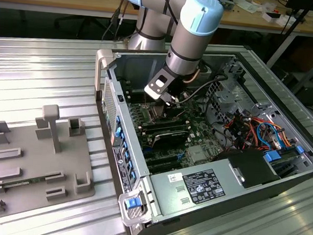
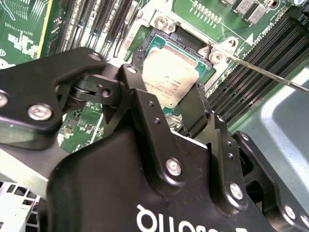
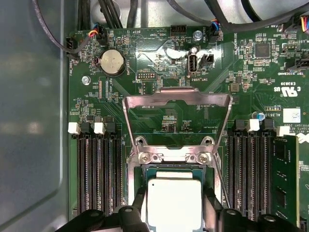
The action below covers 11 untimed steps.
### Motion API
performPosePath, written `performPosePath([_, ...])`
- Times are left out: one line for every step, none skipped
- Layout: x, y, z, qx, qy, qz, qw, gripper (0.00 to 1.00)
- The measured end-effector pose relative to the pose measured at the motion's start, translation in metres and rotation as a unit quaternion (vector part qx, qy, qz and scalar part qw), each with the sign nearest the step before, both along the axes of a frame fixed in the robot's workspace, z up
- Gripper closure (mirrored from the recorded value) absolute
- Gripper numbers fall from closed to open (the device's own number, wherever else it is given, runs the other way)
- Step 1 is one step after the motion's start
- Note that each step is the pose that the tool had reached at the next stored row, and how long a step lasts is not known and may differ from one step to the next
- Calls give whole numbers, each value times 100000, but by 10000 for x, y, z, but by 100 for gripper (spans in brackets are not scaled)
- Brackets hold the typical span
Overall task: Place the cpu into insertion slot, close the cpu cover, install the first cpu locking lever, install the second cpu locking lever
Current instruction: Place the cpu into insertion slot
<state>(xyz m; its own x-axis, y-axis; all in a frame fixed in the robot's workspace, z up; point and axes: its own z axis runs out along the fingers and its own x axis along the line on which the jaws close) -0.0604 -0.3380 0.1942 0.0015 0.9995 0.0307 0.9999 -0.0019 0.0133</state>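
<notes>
Second wrist view, jaws: part open on either side of the cpu [image 2: 169,79], not gripping it.
cpu: resting over the socket [image 2: 186,37]; seating unclear.
cpu cover [image 3: 176,92]: standing swung open, leaving the socket reachable.
locking lever [image 2: 270,75]: standing raised, released, freeing the cover.

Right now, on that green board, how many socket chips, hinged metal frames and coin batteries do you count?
Square silvery-grey metal-topped chip: 1
Thin silvery hinged metal frame: 1
Round silver coin battery: 1
Total: 3
</notes>
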Motion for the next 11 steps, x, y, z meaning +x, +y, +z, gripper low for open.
performPosePath([1, 1, -4, 28, -45, -2, 100000, 39])
performPosePath([1, 1, -4, 3, -20, 2, 100000, 32])
performPosePath([-1, -2, 1, -72, 25, 4, 100000, 32])
performPosePath([-1, -2, 1, -84, 32, 0, 100000, 32])
performPosePath([-1, -2, 0, -87, 30, 4, 100000, 32])
performPosePath([-1, -3, -1, -86, 31, 1, 100000, 32])
performPosePath([0, -2, 11, -64, 10, -1, 100000, 32])
performPosePath([-1, -3, 31, -70, 20, 0, 100000, 32])
performPosePath([0, -2, 34, -67, 19, 3, 100000, 32])
performPosePath([0, -2, 34, -60, 15, 3, 100000, 32])
performPosePath([-1, -2, 34, -67, 19, 2, 100000, 32])
